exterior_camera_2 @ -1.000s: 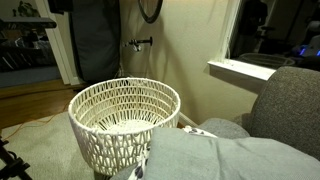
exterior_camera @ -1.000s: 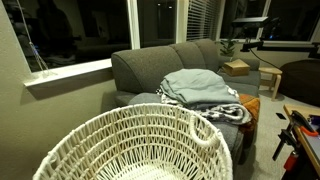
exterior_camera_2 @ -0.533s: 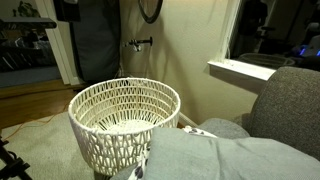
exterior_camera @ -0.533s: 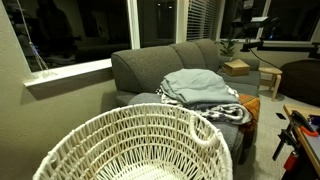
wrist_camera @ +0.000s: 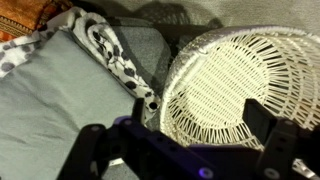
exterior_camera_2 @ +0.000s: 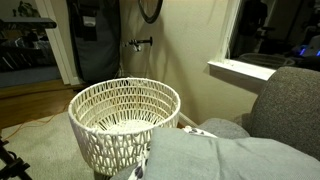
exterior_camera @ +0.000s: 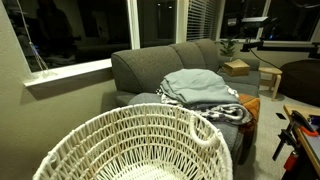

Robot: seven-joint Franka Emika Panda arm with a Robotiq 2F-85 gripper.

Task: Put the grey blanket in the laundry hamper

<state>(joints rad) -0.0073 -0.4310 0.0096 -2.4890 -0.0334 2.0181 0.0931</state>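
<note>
room: dark grey sofa (exterior_camera: pixel 150 65) below dark windows | grey blanket (exterior_camera: pixel 200 85): heaped on the sofa seat; lies over a spotted blanket (wrist_camera: pixel 115 55) | laundry hamper (exterior_camera_2: pixel 125 105): on the floor just beside the sofa | gripper (wrist_camera: pixel 180 155): jaws spread wide; holds nothing; above blanket and hamper rim

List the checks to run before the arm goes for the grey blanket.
1. The gripper is open: ok, jaws wide apart.
2. The grey blanket lies uncovered on the sofa: ok.
3. The laundry hamper stands upright, mouth unobstructed: ok.
4. The laundry hamper sits beside the sofa: ok.
5. The spotted blanket is clear of the grasp: not ok, it lies under the grey blanket's edge.
</note>
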